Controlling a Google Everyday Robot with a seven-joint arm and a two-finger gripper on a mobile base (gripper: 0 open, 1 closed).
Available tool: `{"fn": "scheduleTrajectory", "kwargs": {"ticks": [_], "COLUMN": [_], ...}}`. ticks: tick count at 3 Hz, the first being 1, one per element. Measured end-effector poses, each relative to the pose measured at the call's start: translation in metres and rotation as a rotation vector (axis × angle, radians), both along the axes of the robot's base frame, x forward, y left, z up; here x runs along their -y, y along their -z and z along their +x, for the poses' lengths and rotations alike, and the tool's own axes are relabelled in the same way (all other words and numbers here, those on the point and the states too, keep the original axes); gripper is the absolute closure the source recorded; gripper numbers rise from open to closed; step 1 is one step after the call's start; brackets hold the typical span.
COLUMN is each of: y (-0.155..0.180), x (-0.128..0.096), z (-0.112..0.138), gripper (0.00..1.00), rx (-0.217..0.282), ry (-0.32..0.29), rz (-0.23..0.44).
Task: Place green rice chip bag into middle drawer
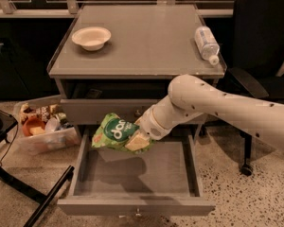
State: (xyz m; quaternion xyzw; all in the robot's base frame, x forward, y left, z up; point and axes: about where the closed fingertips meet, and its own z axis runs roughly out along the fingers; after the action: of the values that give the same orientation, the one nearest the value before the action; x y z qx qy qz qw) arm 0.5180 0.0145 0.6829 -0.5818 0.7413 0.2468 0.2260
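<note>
We see our end effector [142, 137] closed tight on the bag [112, 130], holding it up over the open drawer [132, 205].

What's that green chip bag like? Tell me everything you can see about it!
The green rice chip bag is shiny, crinkly foil, bright green with white letters on a dark green oval and a yellow-orange patch. It hangs tilted in the air above the open middle drawer, near its back. The gripper, at the arm's tip, holds the bag by one end.
</note>
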Motion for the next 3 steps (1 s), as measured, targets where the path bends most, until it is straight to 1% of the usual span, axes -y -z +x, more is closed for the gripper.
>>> {"fn": "scheduleTrajectory", "kwargs": {"ticks": [1,2,3], "y": [0.0,0.018,0.069], "x": [0.0,-0.001,0.01], "z": [0.0,0.005,0.023], "gripper": [1.0,1.0,1.0], "rx": [0.0,-0.016,-0.032], "ry": [0.0,0.002,0.032], "rz": [0.0,-0.013,-0.041]}}
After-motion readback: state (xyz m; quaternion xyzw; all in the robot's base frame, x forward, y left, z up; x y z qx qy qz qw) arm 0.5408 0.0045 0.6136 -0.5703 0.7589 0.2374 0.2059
